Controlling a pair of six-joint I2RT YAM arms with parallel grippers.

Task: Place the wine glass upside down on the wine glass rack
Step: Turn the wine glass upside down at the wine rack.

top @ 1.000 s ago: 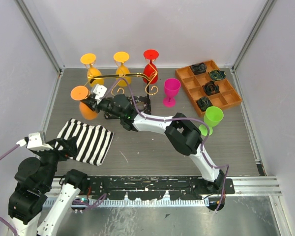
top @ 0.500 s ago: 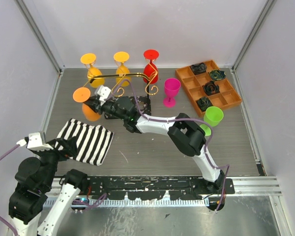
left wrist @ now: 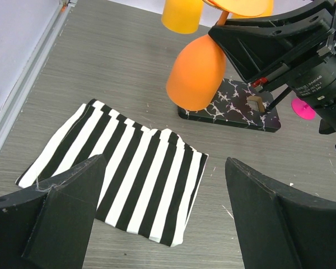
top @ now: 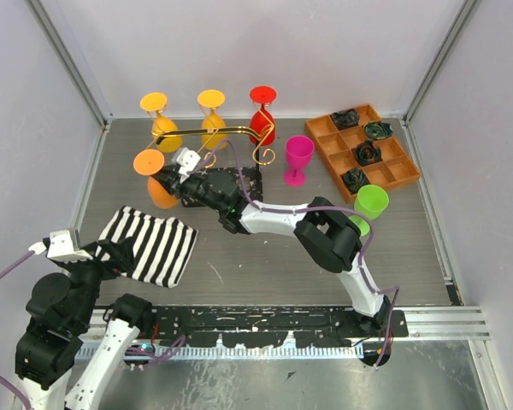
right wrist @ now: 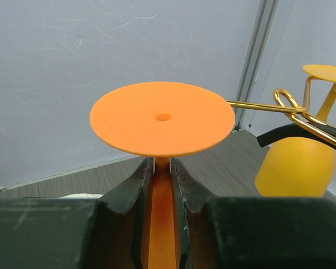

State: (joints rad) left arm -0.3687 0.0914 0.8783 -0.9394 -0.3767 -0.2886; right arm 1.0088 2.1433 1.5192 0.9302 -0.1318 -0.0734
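Note:
An orange wine glass hangs upside down, its round foot on top. My right gripper is shut on its stem just under the foot. In the top view the right gripper holds the glass just left of the wine glass rack, off the left end of its gold bar. The glass's bowl hangs beside the rack's marbled base. My left gripper stands open and holds nothing, above the near edge of a striped cloth.
Two yellow glasses and a red one hang upside down on the rack. A magenta glass stands to its right, and a green glass further right. An orange compartment tray sits at the back right.
My right gripper has carried the orange glass a little to the right, closer to the rack's left end. The left arm has not moved.

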